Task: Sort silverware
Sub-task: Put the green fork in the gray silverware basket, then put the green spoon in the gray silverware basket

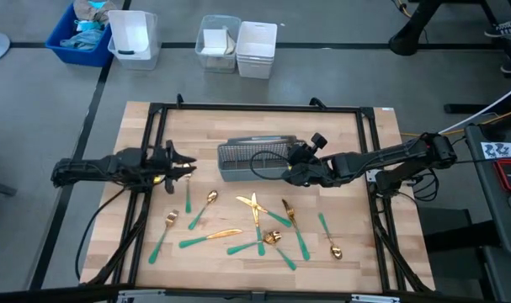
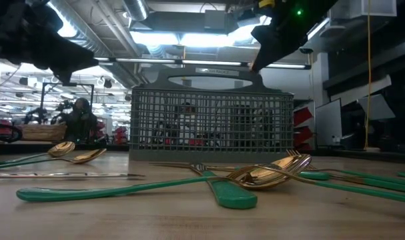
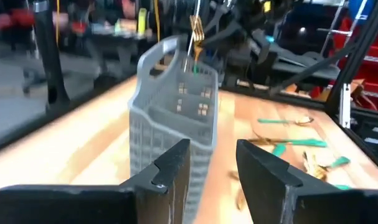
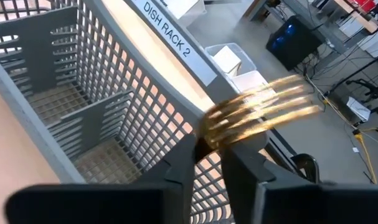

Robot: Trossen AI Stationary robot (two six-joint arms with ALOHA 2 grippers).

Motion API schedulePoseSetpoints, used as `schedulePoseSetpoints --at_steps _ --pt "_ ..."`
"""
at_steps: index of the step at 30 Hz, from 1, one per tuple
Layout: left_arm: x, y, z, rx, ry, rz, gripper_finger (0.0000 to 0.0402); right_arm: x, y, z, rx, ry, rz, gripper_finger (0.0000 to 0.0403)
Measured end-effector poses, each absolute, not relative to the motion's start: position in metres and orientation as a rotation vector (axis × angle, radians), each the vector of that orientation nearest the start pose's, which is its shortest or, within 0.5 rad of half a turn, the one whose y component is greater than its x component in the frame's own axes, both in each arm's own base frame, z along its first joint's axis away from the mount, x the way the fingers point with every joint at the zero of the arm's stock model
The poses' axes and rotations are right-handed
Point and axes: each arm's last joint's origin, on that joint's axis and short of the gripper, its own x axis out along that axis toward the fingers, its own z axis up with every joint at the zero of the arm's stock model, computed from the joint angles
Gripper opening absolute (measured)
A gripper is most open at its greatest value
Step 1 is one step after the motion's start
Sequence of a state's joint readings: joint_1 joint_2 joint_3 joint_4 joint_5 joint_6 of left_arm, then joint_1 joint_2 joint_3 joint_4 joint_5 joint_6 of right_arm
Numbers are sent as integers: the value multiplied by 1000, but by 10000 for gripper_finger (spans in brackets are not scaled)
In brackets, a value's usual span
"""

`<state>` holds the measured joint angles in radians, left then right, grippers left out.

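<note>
Silverware [image 1: 255, 225] with gold heads and green handles lies scattered over the near half of the wooden table [image 1: 356, 261], in front of a grey mesh caddy [image 1: 253, 160] that stands near the middle. A spoon [image 1: 206, 204] and a small fork [image 1: 167, 227] lie toward the left, a knife [image 1: 209, 238] just in front of them, a crossed cluster in the centre, and another spoon [image 1: 331, 240] to the right.

One fork [image 4: 263, 112] is off the table: the right gripper [image 4: 207, 155] is opening its fingers around the fork just below the gold tines, letting it go over the caddy's right end, above the open compartments.

The left gripper [image 1: 188, 168] hangs above the table left of the caddy, pointing at it, its fingers [image 3: 170, 168] apart with nothing between them.

Beyond the table's far edge, white bins [image 1: 238, 46] and a blue bin [image 1: 78, 34] sit on the floor.
</note>
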<state>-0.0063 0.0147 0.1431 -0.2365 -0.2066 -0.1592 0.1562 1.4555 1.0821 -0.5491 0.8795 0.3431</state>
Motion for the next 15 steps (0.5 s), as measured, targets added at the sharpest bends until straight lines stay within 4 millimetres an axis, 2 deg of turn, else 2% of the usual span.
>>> schedulePoseSetpoints --at_steps 6,11,15 --pt "71 5 204 -347 246 250 123 292 24 263 -227 727 -748 111" --pt "76 4 213 -502 296 241 123 292 24 263 -302 772 -692 112" --pt "86 1 207 -685 434 232 123 291 25 269 -347 805 -645 112"
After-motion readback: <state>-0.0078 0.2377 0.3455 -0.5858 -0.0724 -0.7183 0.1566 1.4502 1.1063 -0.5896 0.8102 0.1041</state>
